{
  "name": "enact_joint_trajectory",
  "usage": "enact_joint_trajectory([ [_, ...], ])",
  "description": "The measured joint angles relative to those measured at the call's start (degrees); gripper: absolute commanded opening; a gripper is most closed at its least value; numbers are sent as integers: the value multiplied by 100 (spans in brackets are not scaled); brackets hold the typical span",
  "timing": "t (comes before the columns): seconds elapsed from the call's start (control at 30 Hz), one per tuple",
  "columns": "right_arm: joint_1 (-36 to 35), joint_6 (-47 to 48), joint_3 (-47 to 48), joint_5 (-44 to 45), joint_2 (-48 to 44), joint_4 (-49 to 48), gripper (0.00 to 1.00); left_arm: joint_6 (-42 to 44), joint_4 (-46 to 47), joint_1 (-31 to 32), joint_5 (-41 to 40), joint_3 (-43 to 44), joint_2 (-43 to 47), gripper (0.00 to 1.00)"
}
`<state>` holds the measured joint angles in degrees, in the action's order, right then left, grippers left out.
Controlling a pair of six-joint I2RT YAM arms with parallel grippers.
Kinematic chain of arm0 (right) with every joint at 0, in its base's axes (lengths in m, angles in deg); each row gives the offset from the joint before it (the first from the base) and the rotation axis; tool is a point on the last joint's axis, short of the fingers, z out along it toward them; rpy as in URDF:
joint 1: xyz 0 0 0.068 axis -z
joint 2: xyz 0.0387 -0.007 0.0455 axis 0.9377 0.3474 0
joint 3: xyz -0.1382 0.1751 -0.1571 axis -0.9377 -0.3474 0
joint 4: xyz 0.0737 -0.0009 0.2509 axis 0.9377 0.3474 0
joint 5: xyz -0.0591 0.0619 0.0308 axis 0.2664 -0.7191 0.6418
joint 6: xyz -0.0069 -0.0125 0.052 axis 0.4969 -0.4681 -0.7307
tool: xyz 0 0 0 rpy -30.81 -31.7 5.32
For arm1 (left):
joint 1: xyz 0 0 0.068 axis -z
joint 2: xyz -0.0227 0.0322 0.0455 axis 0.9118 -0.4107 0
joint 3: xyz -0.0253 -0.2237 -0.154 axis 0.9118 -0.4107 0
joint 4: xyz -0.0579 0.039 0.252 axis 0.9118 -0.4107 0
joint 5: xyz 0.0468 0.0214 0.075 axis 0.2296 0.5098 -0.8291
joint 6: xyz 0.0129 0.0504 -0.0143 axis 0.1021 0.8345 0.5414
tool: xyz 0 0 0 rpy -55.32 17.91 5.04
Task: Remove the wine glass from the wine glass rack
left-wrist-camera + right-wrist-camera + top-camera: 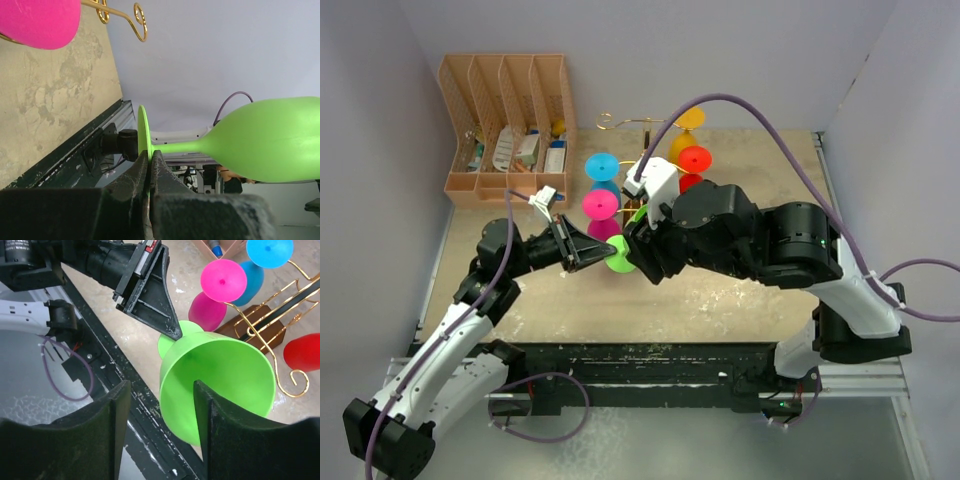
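Observation:
A green wine glass (620, 256) lies on its side in the air in front of the gold wire wine glass rack (630, 122). My left gripper (150, 157) is shut on the glass's thin round foot; the stem and bowl (270, 140) stick out sideways. My right gripper (160, 395) is open at the bowl's mouth (220, 380), with one finger across the opening and the other outside the rim. The left gripper's tip (172, 330) shows behind the bowl. The rack's scroll ends (135, 20) and brown base (255, 325) stand apart from the green glass.
Pink (600, 205), blue (602, 166), red (694, 158) and orange (689, 118) glasses hang on the rack. A tan slotted file organiser (505, 120) stands at the back left. The table's dark front rail (125, 395) runs just below the green glass.

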<state>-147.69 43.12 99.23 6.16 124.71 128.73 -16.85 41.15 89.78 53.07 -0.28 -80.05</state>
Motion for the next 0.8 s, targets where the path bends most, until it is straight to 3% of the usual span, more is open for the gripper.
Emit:
enact_joint_trajectory([
  [0.07,42,-2,-70,-111,31,0,36,-7,74,0,0,0,-11,0],
  [0.13,120,0,-153,-212,61,-9,7,-15,118,0,0,0,-20,0],
  [0.17,153,15,-186,-236,74,-13,0,-20,133,0,0,0,-26,0],
  [0.23,251,-26,-227,-326,105,-17,0,-20,146,0,-22,0,-48,3],
  [0.3,343,-61,-227,-431,111,-39,0,-22,173,-2,-31,0,-96,29],
  [0.37,457,-59,-225,-435,107,-44,0,-2,175,0,-26,0,-118,62],
  [0.43,673,-61,-203,-398,107,-57,0,44,153,0,-46,0,-118,80],
  [0.5,944,-46,-151,-382,107,-83,0,79,61,0,-105,2,-118,84],
  [0.8,2559,155,586,-496,173,-387,0,501,-527,0,-332,219,-105,85],
])
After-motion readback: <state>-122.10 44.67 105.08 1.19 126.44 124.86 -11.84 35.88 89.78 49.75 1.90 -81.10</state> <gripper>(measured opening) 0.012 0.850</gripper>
